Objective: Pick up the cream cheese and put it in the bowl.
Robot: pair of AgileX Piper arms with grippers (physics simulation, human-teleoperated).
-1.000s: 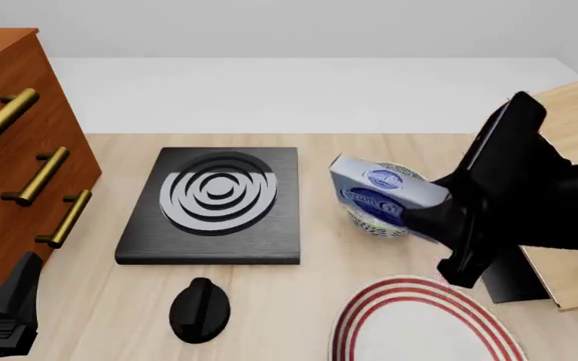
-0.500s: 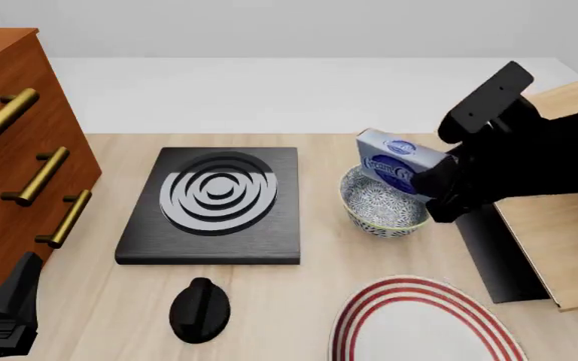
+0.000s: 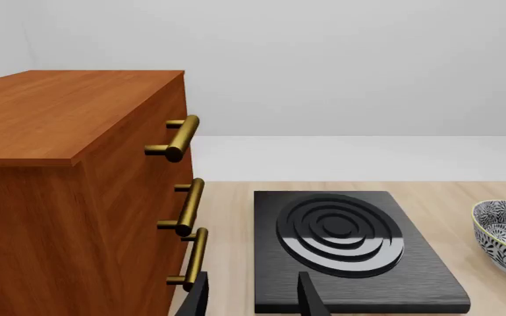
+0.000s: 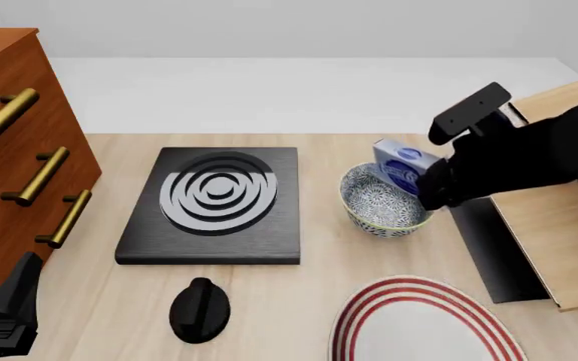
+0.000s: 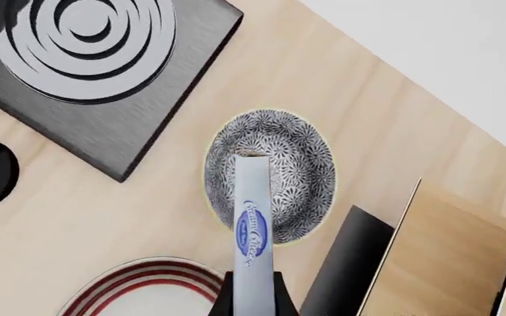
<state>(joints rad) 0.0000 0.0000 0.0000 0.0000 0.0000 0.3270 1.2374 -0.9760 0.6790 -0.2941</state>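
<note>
My right gripper [image 4: 427, 184] is shut on the cream cheese [image 4: 400, 167], a pale blue-and-white box with a blue oval logo. It holds the box on edge and tilted over the far right side of the speckled bowl [image 4: 379, 204]. In the right wrist view the box [image 5: 253, 220] shows edge-on between the fingers [image 5: 226, 301], its far end over the bowl's inside [image 5: 292, 164]. I cannot tell whether the box touches the bowl. My left gripper [image 3: 251, 299] is open and empty, low at the front left [image 4: 8, 308], next to the cabinet.
A black burner plate [image 4: 214, 203] lies left of the bowl, with a black knob [image 4: 199, 308] in front of it. A white plate with red rings [image 4: 420, 323] is at the front right. A wooden drawer cabinet [image 4: 18, 150] stands left. A wooden box [image 4: 560, 233] stands right.
My right gripper has carried the cream cheese back and down, from high in front of the bowl to just over its far right side. The left arm has not moved.
</note>
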